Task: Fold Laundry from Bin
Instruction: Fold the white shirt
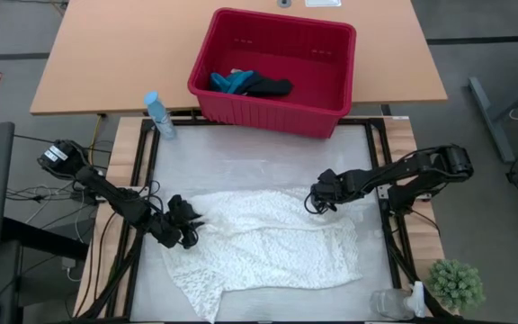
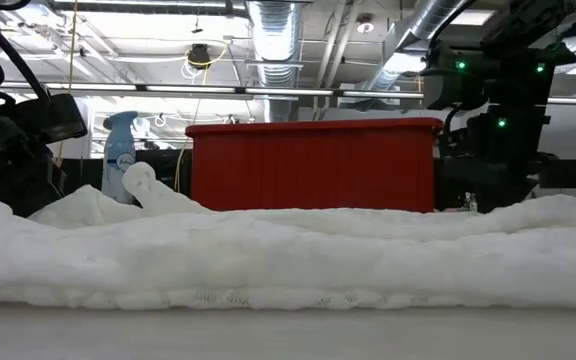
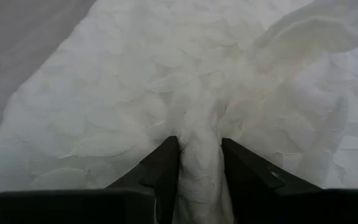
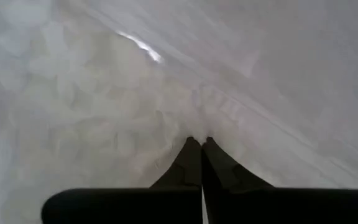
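The large white lacy cloth [image 1: 268,243] lies spread and rumpled on the table. My left gripper [image 1: 187,223] is shut on a bunch of it at its left edge. My right gripper [image 1: 317,202] is shut, its tips down at the cloth's far right edge. The red bin [image 1: 272,115] stands on the far side, with a dark item [image 1: 270,87] and a teal one [image 1: 232,81] lying in its left end. In the low view the cloth [image 2: 288,255] fills the foreground in front of the bin [image 2: 313,165]. My left gripper pinches a gathered, upright ridge of the white cloth [image 3: 199,134] between its two fingers, several layers bunched together. It comes slanting down from the table's left side. The rest of the cloth lies on the table. My right gripper's shut fingertips [image 4: 191,152] point steeply down onto the cloth's far right edge [image 4: 194,124], where it meets the bare table. The tips hide whether a layer lies between them. The cloth there lies flat on the table.
A blue spray bottle [image 1: 158,114] stands at the far left corner. A small green plant [image 1: 457,283] and a clear container [image 1: 389,303] sit at the near right corner. Bare table [image 1: 241,162] lies between the cloth and the bin.
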Available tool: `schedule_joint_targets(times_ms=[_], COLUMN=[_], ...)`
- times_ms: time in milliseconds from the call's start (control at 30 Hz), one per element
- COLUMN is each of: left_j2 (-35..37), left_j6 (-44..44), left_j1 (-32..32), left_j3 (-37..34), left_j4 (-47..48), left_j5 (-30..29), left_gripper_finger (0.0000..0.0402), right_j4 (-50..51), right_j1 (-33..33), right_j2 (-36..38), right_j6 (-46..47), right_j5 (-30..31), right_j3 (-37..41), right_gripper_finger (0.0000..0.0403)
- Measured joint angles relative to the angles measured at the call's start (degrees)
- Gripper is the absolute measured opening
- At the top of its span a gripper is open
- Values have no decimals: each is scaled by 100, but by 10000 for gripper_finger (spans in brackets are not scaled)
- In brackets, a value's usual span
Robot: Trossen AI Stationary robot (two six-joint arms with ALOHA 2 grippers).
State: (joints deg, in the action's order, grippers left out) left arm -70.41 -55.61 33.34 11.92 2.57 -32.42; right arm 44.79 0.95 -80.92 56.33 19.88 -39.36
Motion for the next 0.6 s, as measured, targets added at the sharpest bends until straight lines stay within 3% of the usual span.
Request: schedule_joint_targets(times_ms=[600], left_j2=[2], left_j6=[-147], left_j1=[0], left_j3=[4], left_j4=[37], left_j5=[20], left_gripper_finger=[114], right_j4=[1490], right_j1=[750], right_j2=[70], right_j6=[923], right_j5=[77], right_j3=[-264], right_gripper_finger=[23])
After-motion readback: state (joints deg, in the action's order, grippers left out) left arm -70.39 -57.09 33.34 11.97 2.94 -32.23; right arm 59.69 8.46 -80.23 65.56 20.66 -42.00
